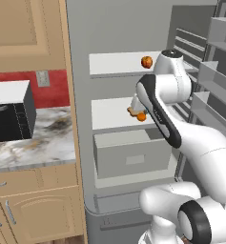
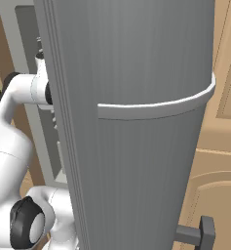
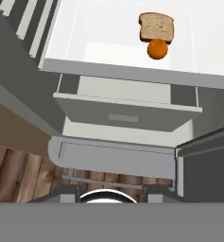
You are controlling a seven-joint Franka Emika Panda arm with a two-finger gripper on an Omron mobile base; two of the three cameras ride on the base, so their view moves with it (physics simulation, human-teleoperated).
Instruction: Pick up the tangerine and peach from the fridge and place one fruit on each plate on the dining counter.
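Note:
The fridge (image 1: 109, 28) stands open in front of me. On its upper white shelf lies the mottled orange-red peach (image 1: 146, 61). One shelf lower, the plain orange tangerine (image 1: 141, 116) (image 3: 157, 49) rests against a slice of bread (image 3: 156, 26). My gripper (image 3: 112, 194) hangs outside the fridge, well back from the tangerine's shelf and above the pale drawer (image 3: 127, 111). Its fingertips (image 3: 67, 193) stand wide apart, open, with nothing between them. The plates and the dining counter are out of view.
The open fridge door (image 2: 136, 97) rises close on my right, its grey racks (image 1: 214, 71) beside my arm. Left of the fridge, a black microwave (image 1: 9, 116) stands on a marbled worktop (image 1: 38, 143) over tan cupboards (image 1: 38, 209). Wooden floor (image 3: 19, 175) lies below.

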